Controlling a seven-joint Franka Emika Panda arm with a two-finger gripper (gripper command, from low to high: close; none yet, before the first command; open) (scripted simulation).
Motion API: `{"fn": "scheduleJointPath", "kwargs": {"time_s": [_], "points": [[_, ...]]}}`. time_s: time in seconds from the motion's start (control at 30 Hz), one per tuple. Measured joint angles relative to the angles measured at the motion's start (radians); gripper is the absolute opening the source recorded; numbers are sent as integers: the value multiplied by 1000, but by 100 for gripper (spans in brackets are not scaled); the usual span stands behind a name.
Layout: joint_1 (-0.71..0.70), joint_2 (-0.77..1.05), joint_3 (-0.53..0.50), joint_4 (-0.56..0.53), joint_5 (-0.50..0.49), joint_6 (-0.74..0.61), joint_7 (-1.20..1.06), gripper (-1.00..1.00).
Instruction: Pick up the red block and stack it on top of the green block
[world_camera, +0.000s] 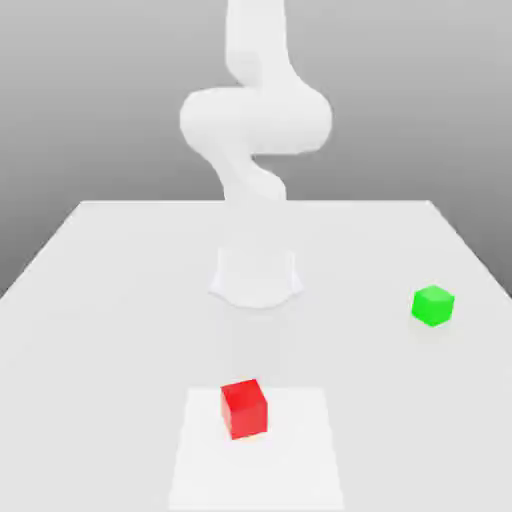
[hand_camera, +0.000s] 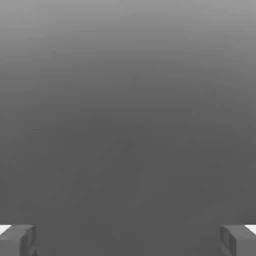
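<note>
White tabletop (world_camera: 120, 300): we see red block (world_camera: 244, 408) and green block (world_camera: 432, 305) well apart, unstacked. Our gripper (hand_camera: 128, 240) gapes wide, empty, near neither; everything remains.

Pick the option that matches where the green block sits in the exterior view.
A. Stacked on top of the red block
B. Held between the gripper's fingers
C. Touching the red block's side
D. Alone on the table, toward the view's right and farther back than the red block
D: the green block rests by itself on the table, right of and behind the red block.
</note>
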Motion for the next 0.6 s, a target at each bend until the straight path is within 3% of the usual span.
{"fn": "scheduleJointPath", "kwargs": {"time_s": [0.33, 0.6], "points": [[-206, 323, 190, -205, -71, 194, 520, 0], [-293, 567, 243, -367, -77, 349, 890, 0]]}}
